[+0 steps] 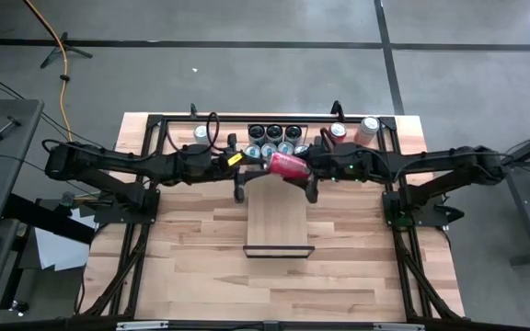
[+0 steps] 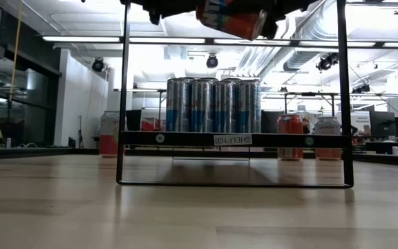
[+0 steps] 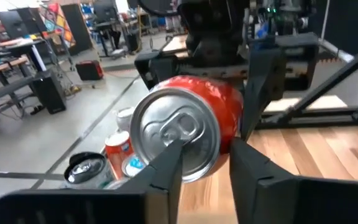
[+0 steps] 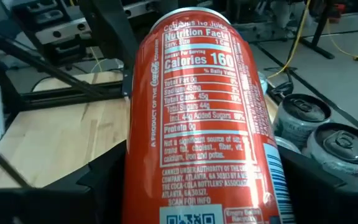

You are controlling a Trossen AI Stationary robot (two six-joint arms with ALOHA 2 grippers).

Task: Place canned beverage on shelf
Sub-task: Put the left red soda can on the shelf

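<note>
The right gripper [image 1: 304,168] was clamped on the red soda can [image 1: 286,165], holding it sideways in the air above the shelf's [image 1: 279,222] far end, with the left gripper's fingers nearly shut at its top.

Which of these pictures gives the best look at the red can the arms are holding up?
The right wrist view: the red can fills the picture and its label is readable. The left wrist view shows its silver top end-on between gripper fingers. From above it is a small red shape between both arms. The low view catches only its lower end.
</note>
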